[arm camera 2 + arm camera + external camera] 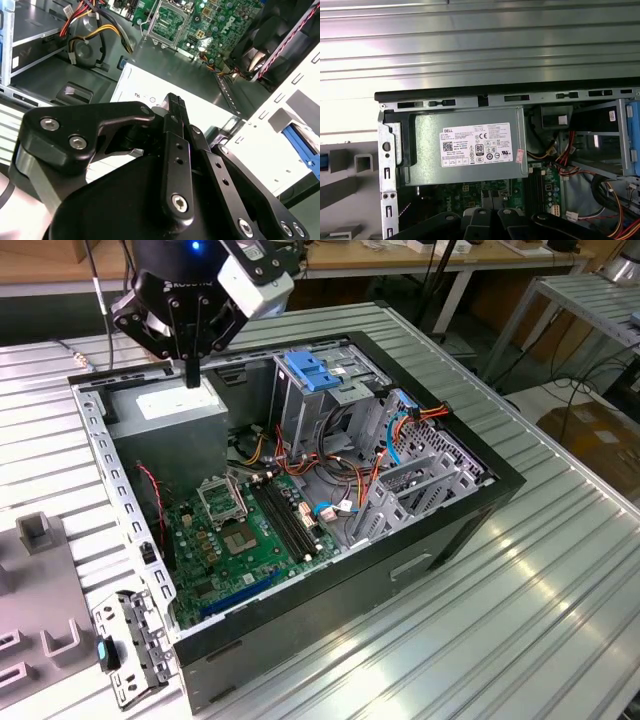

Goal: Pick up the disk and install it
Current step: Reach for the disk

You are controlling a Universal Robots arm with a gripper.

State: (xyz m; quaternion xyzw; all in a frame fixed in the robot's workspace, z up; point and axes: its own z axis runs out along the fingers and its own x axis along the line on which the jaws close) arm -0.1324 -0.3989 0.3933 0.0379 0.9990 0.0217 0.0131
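In the exterior view the claw [192,375] hangs over the back corner of an open computer case [330,615] that stands on the ribbed metal surface [560,620]. Its fingers are closed together with nothing between them, the tips just above the grey power-supply box [180,455]. The print on the box's white sticker [175,402] cannot be made out here. A drive cage [320,410] with a blue latch [312,370] stands beside the green motherboard [240,540]. Where the disk lies I cannot tell; the cage's walls hide its inside.

In the second wrist view the black fingers [175,130] meet in one line over the sticker. The claw's body hides most of the sticker, leaving a few small marks in sight.

In the first wrist view the sticker [476,145] faces the camera with rows of fine print, a square code and certification marks. The claw's links are cut off at the frame's edge, as is a piece of blue plastic [634,140] at the cage.
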